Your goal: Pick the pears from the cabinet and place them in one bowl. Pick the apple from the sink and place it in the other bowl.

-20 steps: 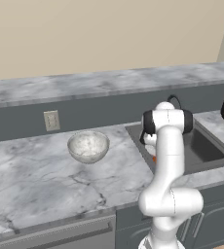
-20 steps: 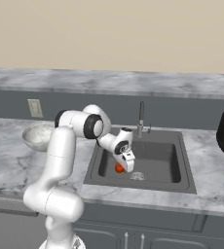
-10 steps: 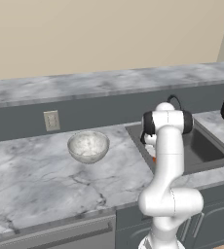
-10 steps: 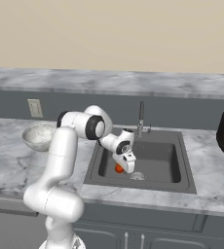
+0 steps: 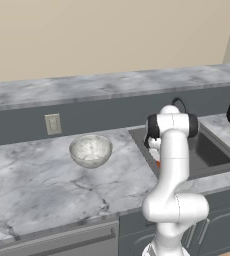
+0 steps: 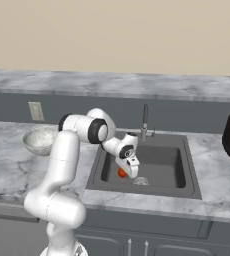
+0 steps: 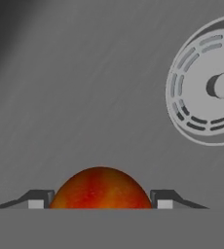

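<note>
down in the sink (image 6: 179, 167), the claw (image 7: 100, 204) is sitting with its 2 fingertips (image 7: 36, 199) flanking the apple (image 7: 100, 189), apparently touching it, so it can be lifted toward the clear bowl (image 5: 90, 150) waiting on the table (image 5: 42, 185) nearby.

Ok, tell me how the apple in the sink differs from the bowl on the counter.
The apple is opaque red-orange; the bowl is clear and grey-tinted. The apple is far smaller than the bowl. The apple lies down in the sink, near the drain, between the fingers; the bowl stands alone on the counter, left of the sink. Both are round.
</note>
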Robot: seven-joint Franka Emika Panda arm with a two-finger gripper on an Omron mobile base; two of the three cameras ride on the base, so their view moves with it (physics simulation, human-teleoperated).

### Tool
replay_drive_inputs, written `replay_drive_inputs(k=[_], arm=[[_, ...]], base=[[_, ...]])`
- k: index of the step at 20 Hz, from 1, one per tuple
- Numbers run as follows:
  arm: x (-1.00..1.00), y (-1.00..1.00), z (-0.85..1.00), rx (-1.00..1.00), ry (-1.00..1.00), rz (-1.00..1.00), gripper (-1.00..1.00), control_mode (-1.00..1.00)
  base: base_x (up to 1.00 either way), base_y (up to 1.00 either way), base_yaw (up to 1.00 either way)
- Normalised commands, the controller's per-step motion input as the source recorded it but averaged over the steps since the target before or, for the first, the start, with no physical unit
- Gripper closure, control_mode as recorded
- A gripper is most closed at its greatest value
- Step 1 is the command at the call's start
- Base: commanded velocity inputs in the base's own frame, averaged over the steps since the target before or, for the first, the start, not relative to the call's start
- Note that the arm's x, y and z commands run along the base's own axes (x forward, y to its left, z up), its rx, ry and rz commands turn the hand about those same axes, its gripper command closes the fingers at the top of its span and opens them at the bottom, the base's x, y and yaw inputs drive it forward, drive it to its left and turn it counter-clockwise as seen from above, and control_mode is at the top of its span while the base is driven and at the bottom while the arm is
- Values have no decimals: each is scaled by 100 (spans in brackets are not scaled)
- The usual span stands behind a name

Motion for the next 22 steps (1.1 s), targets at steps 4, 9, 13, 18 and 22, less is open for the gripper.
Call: replay_drive_inputs(k=[4, 9, 13, 18, 22], arm=[[-19, 0, 37, 6, -1, 0, 100, -100], [-13, 2, 45, 1, 0, 0, 100, -100], [-7, 8, 51, 0, 2, 0, 100, -100], [-10, 11, 53, -2, 0, 0, 100, -100], [-12, 15, 53, -4, 1, 0, 100, -100]], base=[[0, 0, 0], [0, 0, 0], [0, 0, 0], [0, 0, 0], [0, 0, 0]])
